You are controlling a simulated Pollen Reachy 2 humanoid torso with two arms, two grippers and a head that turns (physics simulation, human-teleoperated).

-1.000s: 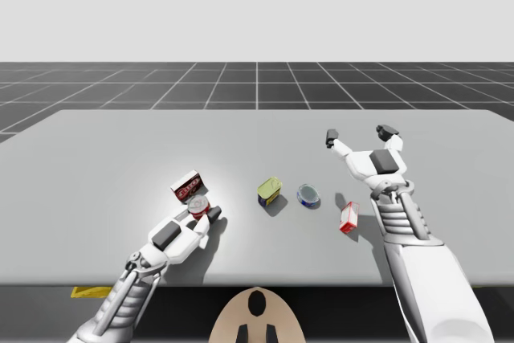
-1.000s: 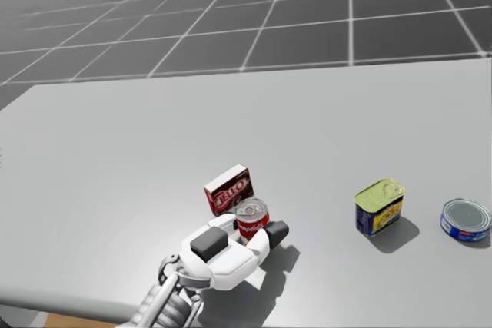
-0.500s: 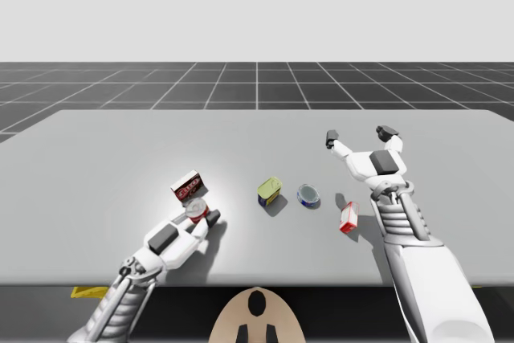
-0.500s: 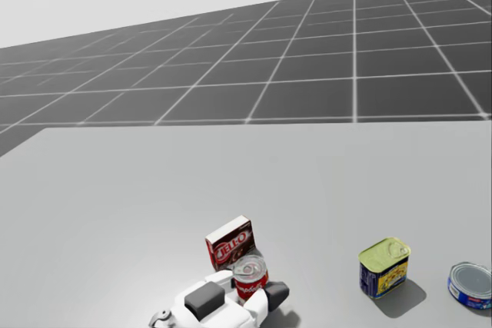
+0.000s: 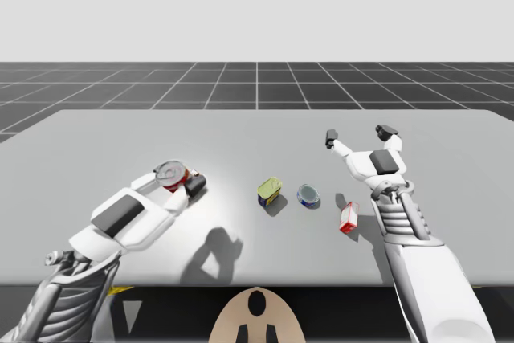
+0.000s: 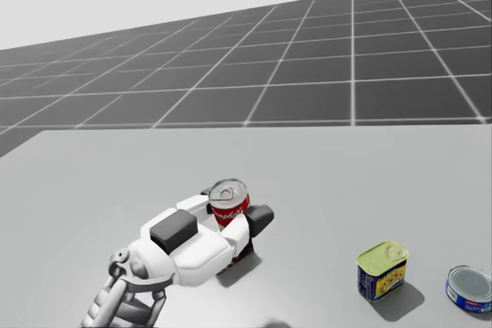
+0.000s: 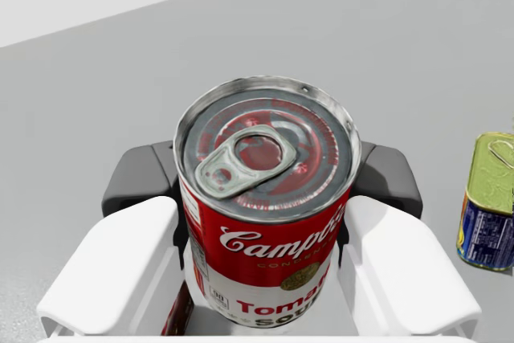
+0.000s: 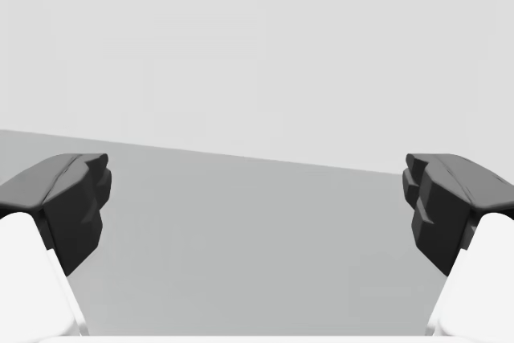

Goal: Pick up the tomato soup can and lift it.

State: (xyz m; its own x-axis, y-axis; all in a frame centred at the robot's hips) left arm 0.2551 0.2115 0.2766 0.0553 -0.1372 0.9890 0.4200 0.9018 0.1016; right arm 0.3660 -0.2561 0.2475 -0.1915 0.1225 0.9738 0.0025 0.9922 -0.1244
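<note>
In the high view my left gripper [image 5: 178, 181] is closed around the red-and-white cylindrical tomato soup can [image 5: 169, 173], which stands upright well to the left of the yellow-green rectangular tin [image 5: 270, 191]. The shadow on the grey table [image 5: 120, 142] lies apart from the arm, nearer me, so I judge the can to be off the surface and the lift under way. On the tin's other side sit a flat round blue can [image 5: 307, 195] and, further right, a small red-and-white box [image 5: 348, 218]. Beyond them my right gripper [image 5: 359, 136] hangs spread wide and holding nothing. The head view shows the can raised above the table, up and to the left of the tin, with a dark shadow beneath the gripper. From the left wrist, the dark pads [image 7: 385, 179] press the can's wall from both sides, ring-pull lid facing up and the tin off beside the gripper. The right wrist view shows its fingers far apart over bare table. The next move calls for a straight rise with a firm squeeze, can kept level.
</note>
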